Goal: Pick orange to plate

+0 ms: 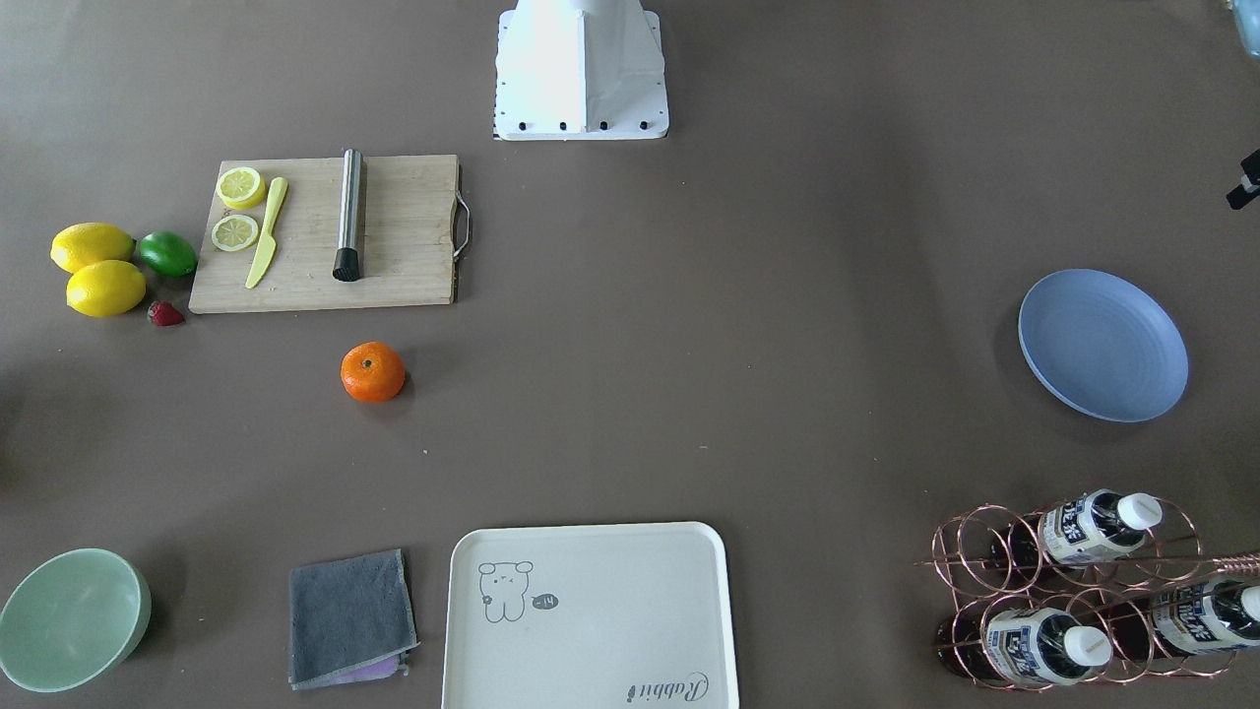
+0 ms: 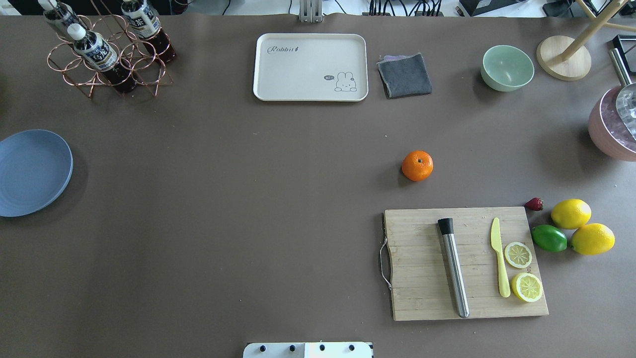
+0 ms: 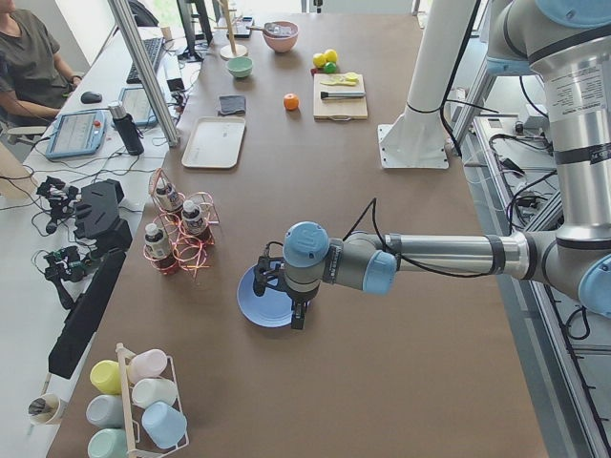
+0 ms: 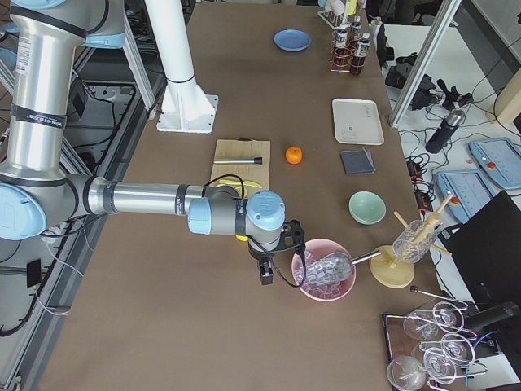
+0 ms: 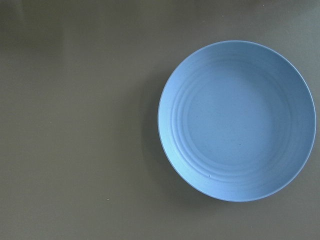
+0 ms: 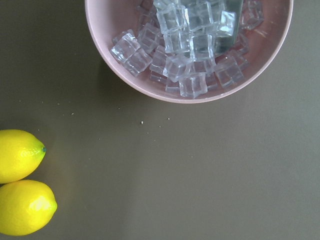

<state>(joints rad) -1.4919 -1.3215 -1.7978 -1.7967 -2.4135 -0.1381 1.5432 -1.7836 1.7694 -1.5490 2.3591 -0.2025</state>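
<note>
I'm reading "Rabbit" in script on the tray (image 2: 308,69), near one corner. The bottles (image 2: 94,49) are showing label print too small to make out.

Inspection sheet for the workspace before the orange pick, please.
Surface: brown table, no spills seen.
Job's things: orange loose on table; plate empty, far from it.
Clutter: cutting board, lemons, tray, ice bowl, bottles.
End effectors: left end effector above plate, right end effector beside ice bowl; both open.
Cables: black cable at left wrist.
Surroundings: operator at side desk.
</note>
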